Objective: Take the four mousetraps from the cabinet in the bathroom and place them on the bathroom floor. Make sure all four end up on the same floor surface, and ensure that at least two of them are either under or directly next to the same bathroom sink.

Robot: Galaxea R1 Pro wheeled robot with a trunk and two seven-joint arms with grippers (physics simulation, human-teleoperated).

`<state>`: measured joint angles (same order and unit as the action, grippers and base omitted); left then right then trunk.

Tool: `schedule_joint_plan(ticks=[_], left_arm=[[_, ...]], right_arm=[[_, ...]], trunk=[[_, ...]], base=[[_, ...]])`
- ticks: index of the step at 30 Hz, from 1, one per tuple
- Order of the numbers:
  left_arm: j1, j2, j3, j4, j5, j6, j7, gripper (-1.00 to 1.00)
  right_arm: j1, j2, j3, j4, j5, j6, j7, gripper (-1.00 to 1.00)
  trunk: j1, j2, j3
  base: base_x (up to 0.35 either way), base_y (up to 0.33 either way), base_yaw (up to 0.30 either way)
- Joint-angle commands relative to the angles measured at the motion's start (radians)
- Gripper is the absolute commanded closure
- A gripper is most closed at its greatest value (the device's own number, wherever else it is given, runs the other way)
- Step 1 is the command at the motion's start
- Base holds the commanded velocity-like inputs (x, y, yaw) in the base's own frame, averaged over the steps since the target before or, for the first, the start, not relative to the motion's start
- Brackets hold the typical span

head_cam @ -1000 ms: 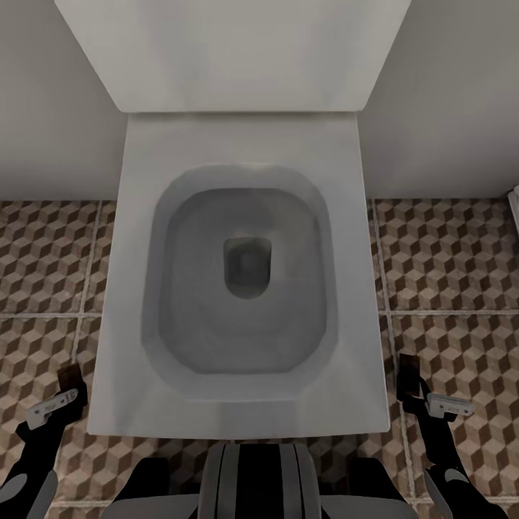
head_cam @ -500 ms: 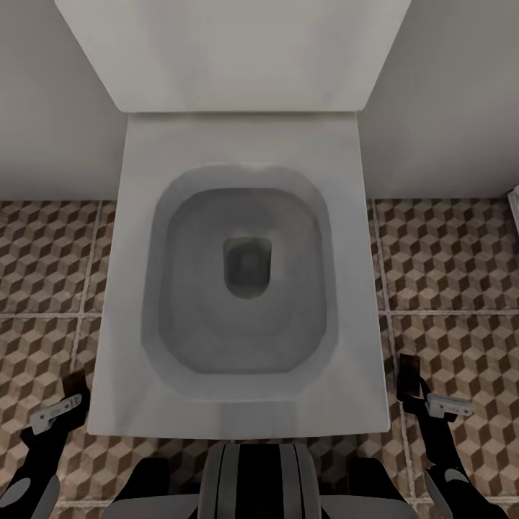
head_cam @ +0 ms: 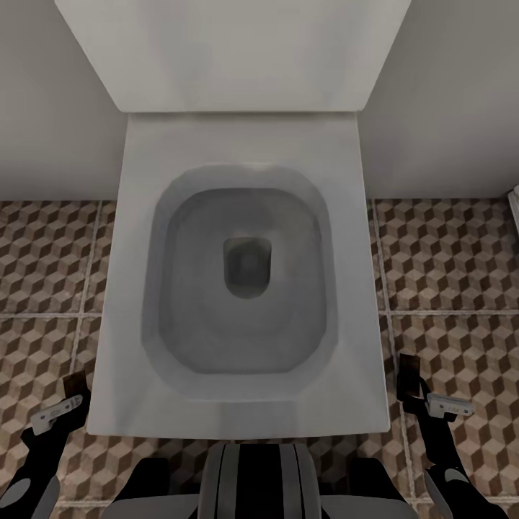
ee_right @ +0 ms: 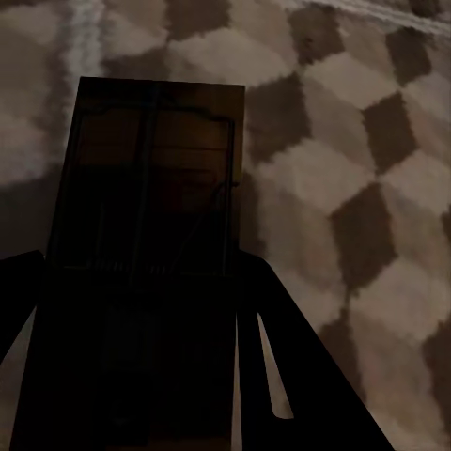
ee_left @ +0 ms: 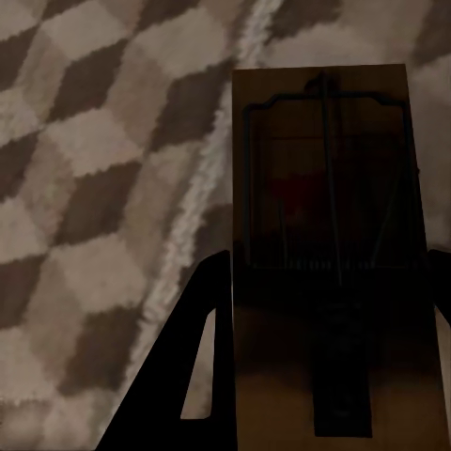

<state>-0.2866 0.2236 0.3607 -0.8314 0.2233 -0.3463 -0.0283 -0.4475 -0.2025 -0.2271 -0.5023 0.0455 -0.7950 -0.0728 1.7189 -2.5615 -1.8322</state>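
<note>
Two mousetraps are in hand, one on each side of a white toilet. In the head view my left gripper (head_cam: 71, 396) is shut on a brown wooden mousetrap (head_cam: 73, 383), low over the cube-patterned bathroom floor (head_cam: 43, 259). My right gripper (head_cam: 410, 393) is shut on another mousetrap (head_cam: 409, 371) beside the bowl. The left wrist view shows its mousetrap (ee_left: 324, 188) with dark spring wire and a red mark, held between black fingers (ee_left: 193, 366) above the tiles. In the right wrist view the other mousetrap (ee_right: 155, 188) is held the same way. The cabinet is out of view.
The open toilet bowl (head_cam: 241, 281) and its tank (head_cam: 238, 50) stand straight ahead against a pale wall. Patterned floor (head_cam: 454, 267) lies on both sides of it. A sliver of a white object (head_cam: 515, 209) shows at the right edge.
My left gripper with its mousetrap has shifted slightly back toward my body and lower. The right arm and the camera have not moved.
</note>
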Motion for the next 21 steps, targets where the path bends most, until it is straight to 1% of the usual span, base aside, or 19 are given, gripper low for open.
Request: schedule_joint_plan(ticks=[1, 9, 18, 21], left_arm=[[0.000, 0.000, 0.000, 0.001, 0.007, -0.002, -0.003, 1.00], [-0.010, 0.000, 0.000, 0.036, 0.007, -0.002, -0.001, 1.00], [-0.012, 0.000, 0.000, 0.042, 0.007, -0.002, 0.000, 1.00], [-0.013, 0.000, 0.000, 0.043, 0.007, -0.003, 0.003, 1.00]], right_arm=[[0.000, 0.000, 0.000, 0.001, 0.002, -0.003, -0.004, 1.00], [0.000, 0.000, 0.001, 0.001, 0.002, 0.000, -0.004, 1.00], [0.000, 0.001, 0.002, 0.005, 0.003, 0.007, -0.006, 1.00], [0.000, 0.001, 0.003, 0.009, 0.006, 0.048, -0.009, 1.00]], trunk=[[0.000, 0.000, 0.000], [0.000, 0.000, 0.000], [0.000, 0.000, 0.000], [0.000, 0.000, 0.000]], base=[[0.000, 0.000, 0.000], [0.000, 0.000, 0.000], [0.000, 0.000, 0.000], [0.000, 0.000, 0.000]])
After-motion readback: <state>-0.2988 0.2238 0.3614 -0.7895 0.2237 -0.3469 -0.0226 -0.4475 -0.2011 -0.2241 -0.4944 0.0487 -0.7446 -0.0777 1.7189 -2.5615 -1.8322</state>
